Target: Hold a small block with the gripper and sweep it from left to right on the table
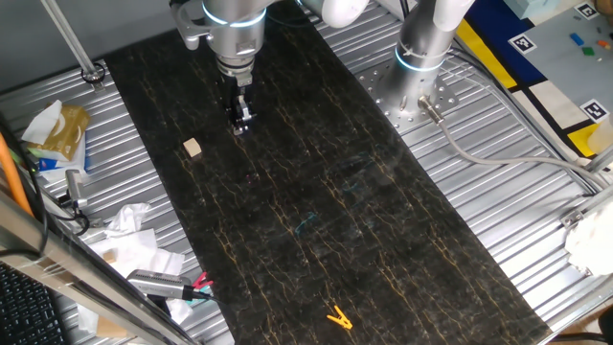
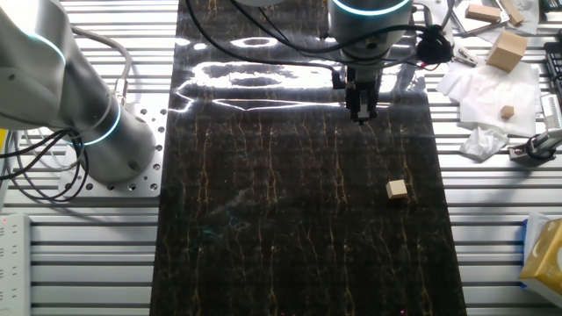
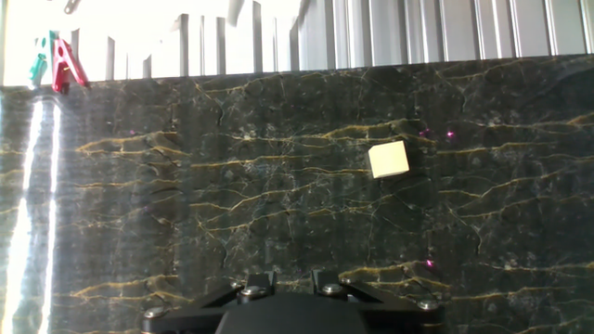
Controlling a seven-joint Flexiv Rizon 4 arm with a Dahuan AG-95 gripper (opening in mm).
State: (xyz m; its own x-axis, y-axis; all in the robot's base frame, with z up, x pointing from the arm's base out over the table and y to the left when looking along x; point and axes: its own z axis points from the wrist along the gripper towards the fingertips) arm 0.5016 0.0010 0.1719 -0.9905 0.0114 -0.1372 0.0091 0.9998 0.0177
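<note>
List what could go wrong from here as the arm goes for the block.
1. The small block lies loose on the table, apart from the gripper; a slightly off descent could knock it away rather than straddle it.
2. It sits near the slab's edge, so a nudge might push it onto the ribbed metal surround.
3. The block is small against the fingers, so a shallow pinch could slip during the sweep.

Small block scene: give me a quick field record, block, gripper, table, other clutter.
block: small block lies alone on the table, untouched
gripper: gripper above the slab, apart from the block, holding nothing; jaw state unclear
task stage: block not yet grasped, sweep not begun
on slab too: yellow clip near one end
off slab: crumpled tissue on the ribbed metal surround
</note>
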